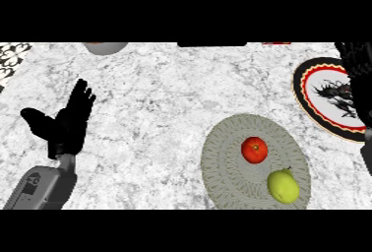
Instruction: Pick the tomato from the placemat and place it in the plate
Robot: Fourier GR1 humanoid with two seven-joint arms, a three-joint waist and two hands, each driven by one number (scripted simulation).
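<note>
Steep head view (single) over counter (167, 98)

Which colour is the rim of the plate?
The plate has a black outer rim with a red ring inside it, seen in the head view.

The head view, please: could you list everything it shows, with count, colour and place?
tomato: one, red, on the placemat, upper middle.
green fruit: one, yellow-green, on the placemat, just below and right of the tomato.
placemat: one, grey patterned, round, on the counter right of centre.
plate: one, white with a black and red rim and a dark figure, at the right edge, partly hidden.
grey round object: one, cut off at the top edge, left.
patterned item: one, black and white, top left corner.
counter: one, white-grey marble.
left hand: one, black, open, fingers up, resting at left.
right hand: one, black, at the right edge over the plate, mostly cut off.
</note>
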